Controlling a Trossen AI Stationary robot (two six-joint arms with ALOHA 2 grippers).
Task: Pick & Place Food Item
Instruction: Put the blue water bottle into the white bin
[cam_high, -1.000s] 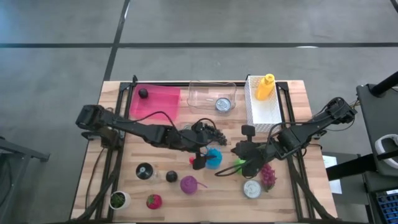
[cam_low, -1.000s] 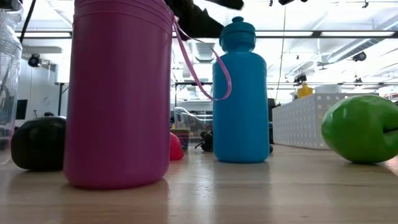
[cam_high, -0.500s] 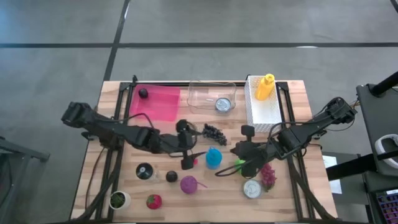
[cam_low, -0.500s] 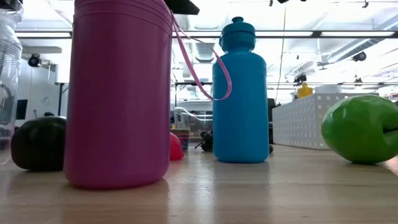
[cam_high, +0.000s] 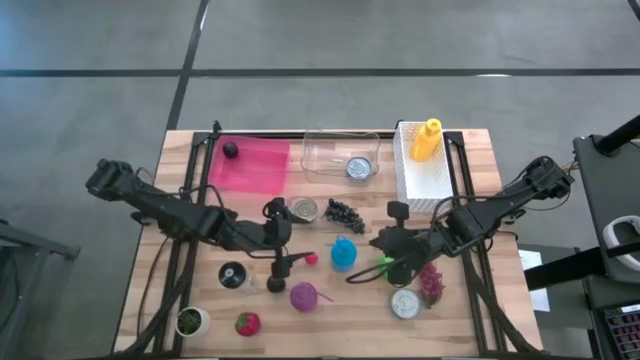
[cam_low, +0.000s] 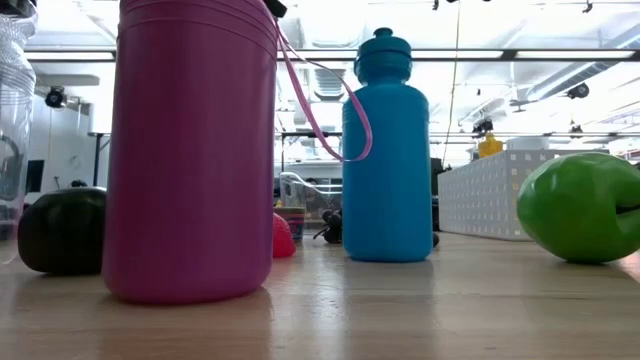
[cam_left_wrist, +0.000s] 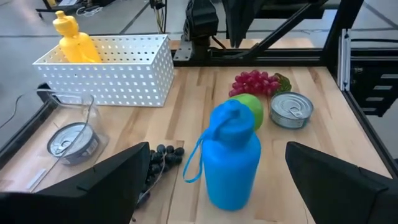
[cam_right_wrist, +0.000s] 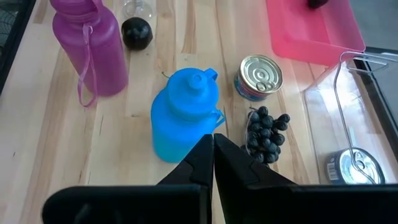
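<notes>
The left end effector (cam_high: 283, 266) hangs spread wide and empty above the wooden worktop (cam_high: 200, 285), near the blue plastic bottle (cam_high: 343, 254). The right end effector (cam_high: 386, 241) is clenched, empty. The dark grape bunch (cam_high: 344, 211) lies beside the small metal can (cam_high: 303, 209).

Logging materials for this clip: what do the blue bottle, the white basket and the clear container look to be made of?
The blue bottle looks like matte moulded plastic, with a carry loop of the same blue. The white basket looks like rigid plastic, though painted metal is possible: its walls carry even rows of small holes. The clear container looks like transparent plastic or glass; the can inside shows through.
</notes>
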